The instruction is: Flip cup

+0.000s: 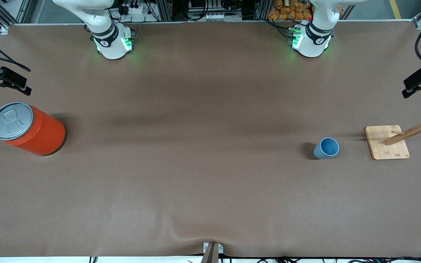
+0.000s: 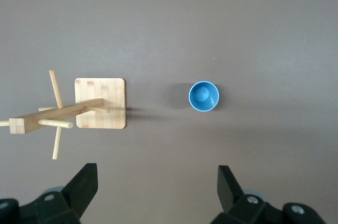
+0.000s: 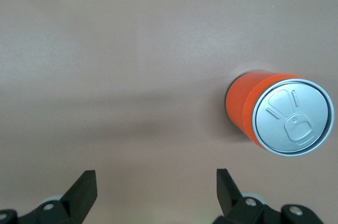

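The small light-blue cup point(image 1: 326, 147) stands on the brown table with its open mouth up, toward the left arm's end. It also shows in the left wrist view point(image 2: 204, 96), seen from straight above. My left gripper point(image 2: 157, 174) is open and empty, high over the table near the cup and apart from it. My right gripper point(image 3: 156, 176) is open and empty, high over bare table at the right arm's end. Both grippers show in the front view, at its side edges; the arms' bases show there too.
A wooden peg rack on a square base point(image 1: 386, 142) stands beside the cup, closer to the table's end; it also shows in the left wrist view point(image 2: 100, 102). A large orange can with a grey lid point(image 1: 27, 128) stands at the right arm's end, also in the right wrist view point(image 3: 280, 115).
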`<action>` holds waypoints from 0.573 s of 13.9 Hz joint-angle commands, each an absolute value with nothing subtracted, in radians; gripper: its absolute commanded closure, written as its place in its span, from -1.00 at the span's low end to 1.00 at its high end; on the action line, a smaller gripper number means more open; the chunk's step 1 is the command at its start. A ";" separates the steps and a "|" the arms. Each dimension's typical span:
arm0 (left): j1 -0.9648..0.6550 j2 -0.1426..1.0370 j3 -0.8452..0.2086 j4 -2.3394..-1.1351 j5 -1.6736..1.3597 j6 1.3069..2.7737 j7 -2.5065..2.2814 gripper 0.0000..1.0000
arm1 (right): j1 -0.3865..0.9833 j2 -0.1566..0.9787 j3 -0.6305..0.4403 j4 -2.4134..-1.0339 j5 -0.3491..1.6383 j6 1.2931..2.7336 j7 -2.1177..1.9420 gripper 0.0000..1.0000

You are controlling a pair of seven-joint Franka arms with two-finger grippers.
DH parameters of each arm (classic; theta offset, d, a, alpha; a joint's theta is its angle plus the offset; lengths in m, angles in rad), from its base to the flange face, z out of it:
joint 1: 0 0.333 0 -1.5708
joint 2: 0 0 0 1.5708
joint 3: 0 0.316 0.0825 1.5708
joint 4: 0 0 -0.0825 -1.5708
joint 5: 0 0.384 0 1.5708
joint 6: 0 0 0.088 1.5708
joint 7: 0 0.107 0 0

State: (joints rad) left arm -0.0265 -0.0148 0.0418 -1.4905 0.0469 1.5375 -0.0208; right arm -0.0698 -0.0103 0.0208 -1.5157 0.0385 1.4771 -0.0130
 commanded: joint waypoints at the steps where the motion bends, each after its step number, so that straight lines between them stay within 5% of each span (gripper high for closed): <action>1: -0.058 -0.103 0.057 -1.587 0.031 1.526 -0.017 -1.00 | -0.098 -0.012 0.031 -1.514 0.055 1.473 -0.041 -1.00; 8: -0.055 -0.152 -0.011 -1.641 0.026 1.505 -0.017 -1.00 | -0.098 -0.012 0.031 -1.514 0.055 1.471 -0.041 -1.00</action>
